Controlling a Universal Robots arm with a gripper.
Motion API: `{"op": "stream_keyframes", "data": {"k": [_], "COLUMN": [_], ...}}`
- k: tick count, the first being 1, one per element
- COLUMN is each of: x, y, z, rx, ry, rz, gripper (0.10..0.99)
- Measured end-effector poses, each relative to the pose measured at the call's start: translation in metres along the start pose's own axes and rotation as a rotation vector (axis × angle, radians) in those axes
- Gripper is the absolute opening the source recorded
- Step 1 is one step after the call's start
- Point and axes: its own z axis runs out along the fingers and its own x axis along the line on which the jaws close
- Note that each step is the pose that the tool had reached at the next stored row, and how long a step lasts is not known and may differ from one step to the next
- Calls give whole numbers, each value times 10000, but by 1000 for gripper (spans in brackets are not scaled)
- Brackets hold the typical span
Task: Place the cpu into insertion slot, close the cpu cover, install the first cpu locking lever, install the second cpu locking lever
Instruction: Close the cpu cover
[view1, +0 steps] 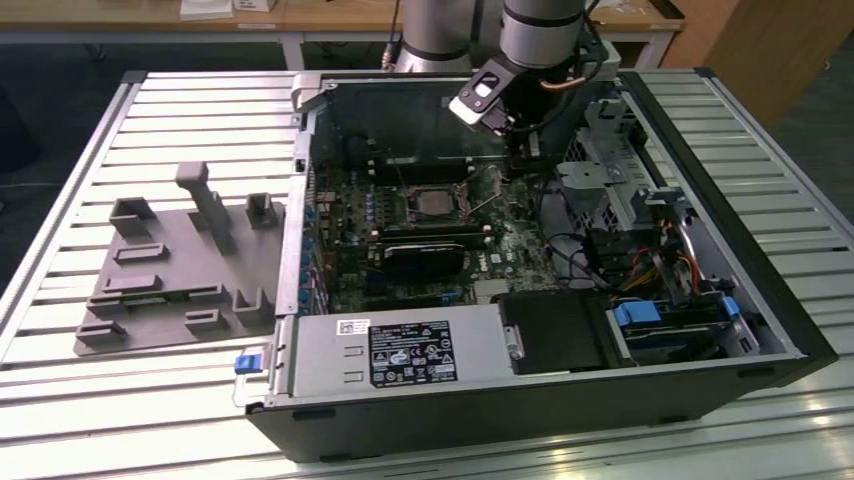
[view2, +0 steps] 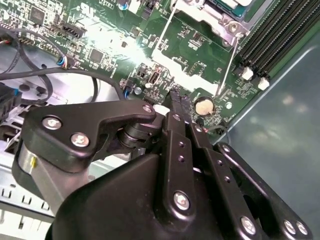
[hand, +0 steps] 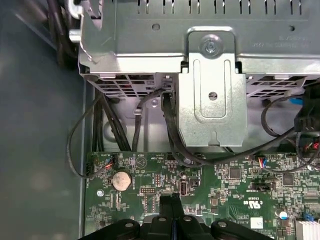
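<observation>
exterior view: an open computer case lies on the slatted tabletop, with a grey moulded fixture beside it toward the exterior view's left. the arm reaches down into the case, and the gripper hangs low over the green motherboard, just beside the socket area toward the exterior view's right. the cpu lies flat near the board's middle, its pale top framed by the silvery cpu cover. in both wrist views the gripper's black fingertips are pressed together with nothing between them, close above the board near a coin battery. a thin metal lever runs slanted across the board from the cover's corner toward the battery, apart from the fingertips; i cannot tell whether it is latched.
</observation>
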Motion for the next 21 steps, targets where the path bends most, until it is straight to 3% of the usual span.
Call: {"op": "stream_keyframes", "data": {"k": [6, 13, 15, 16, 21], "x": [-1, -1, -1, -1, -1], "y": [3, 3, 5, 7, 24], "z": [88, 89, 91, 92, 98], "rx": [70, 87, 262, 403, 1300], "ry": [-3, -34, -36, -40, -63], "rz": [1, -2, 1, 4, 15], "gripper": [106, 106, 106, 106, 106]}}
